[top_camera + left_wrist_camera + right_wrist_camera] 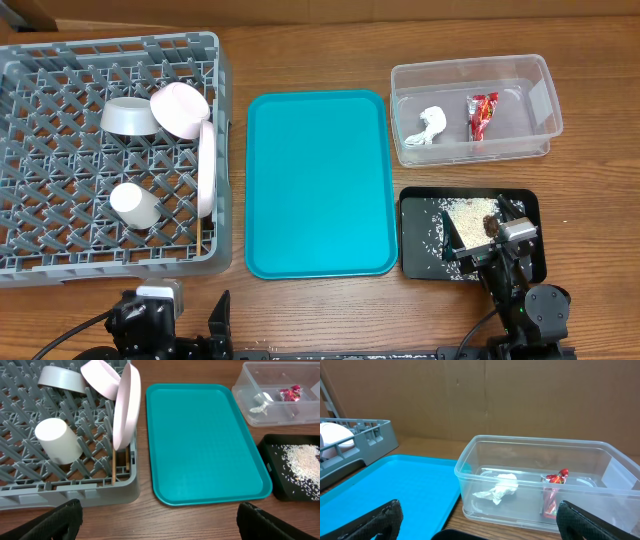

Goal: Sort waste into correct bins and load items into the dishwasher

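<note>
**Everything looks sorted; both sets of fingers empty**

My left fingers (55, 522) are spread wide with nothing between them, high over the near edge of the surface. My right fingers (375, 520) are just as wide and also hold nothing; they hang above the black tray (420, 258) by the near right corner.

The rack (110, 45) fills the left side. In it the plate (206, 170) stands on edge against the right wall, with the pink bowl (180, 108) and grey bowl (130, 117) tipped beside it toward the far edge. The cup (135, 205) lies on the grid, and the chopsticks (114, 467) are slotted below the plate.

The clear tub (470, 66) at the far right corner holds the tissue (430, 127) and the red wrapper (482, 113), apart from each other. The rice (465, 215) and brown lump (491, 224) are in the black tray. The teal tray (315, 180) lies between rack and bins.

I judge the task close to done. If the plate needed reseating, it is stiff, smooth and breakable, so I would pinch its upper rim firmly. The tissue and wrapper are light and soft, so a gentle pinch anywhere would do. Loose rice would not take a pinch at all.
</note>
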